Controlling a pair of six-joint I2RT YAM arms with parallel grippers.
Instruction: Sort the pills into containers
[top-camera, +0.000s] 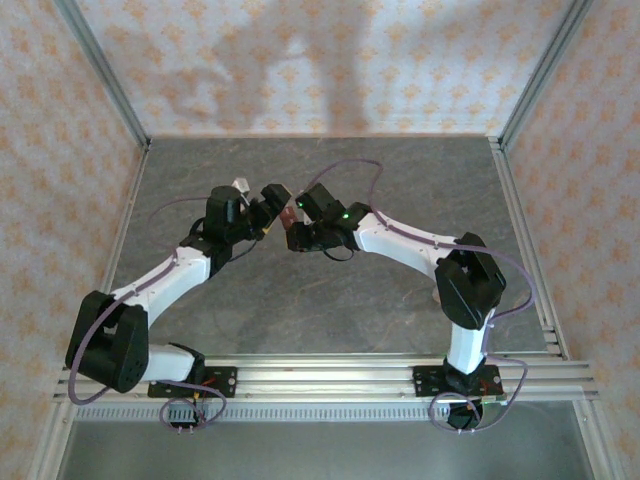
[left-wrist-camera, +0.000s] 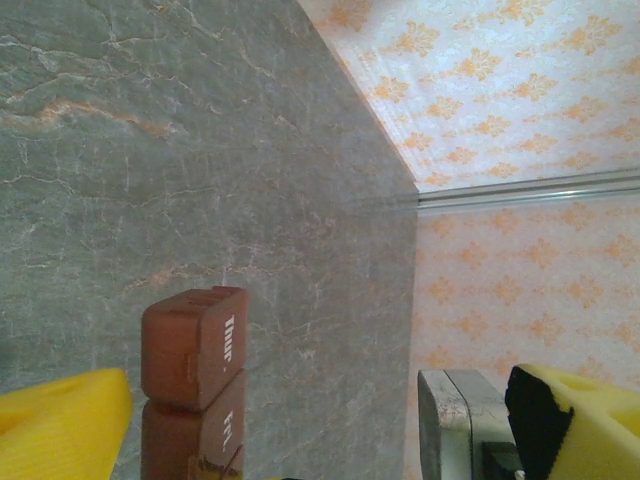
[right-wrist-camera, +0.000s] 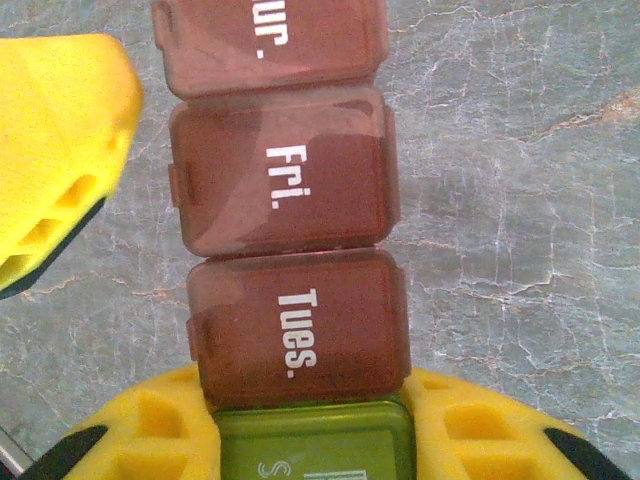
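Observation:
The containers (right-wrist-camera: 285, 250) are a strip of joined reddish-brown boxes with lids marked Thur., Fri. and Tues., ending in one green box (right-wrist-camera: 315, 440). All lids that show are closed. My right gripper (right-wrist-camera: 310, 435) is shut on the green end, a yellow pad on each side. The strip's free end (left-wrist-camera: 195, 345) sticks out between the pads of my left gripper (left-wrist-camera: 320, 445), which is open wide, the strip lying nearer its left pad (left-wrist-camera: 60, 420). From above, both grippers (top-camera: 272, 203) (top-camera: 298, 235) meet at mid-table round the strip (top-camera: 288, 216).
The table is grey marble-patterned stone (top-camera: 330, 290), with patterned walls at the back and sides and a metal rail along the near edge (top-camera: 330, 375). A grey metal part of my right arm shows beside the left gripper's right pad (left-wrist-camera: 585, 420).

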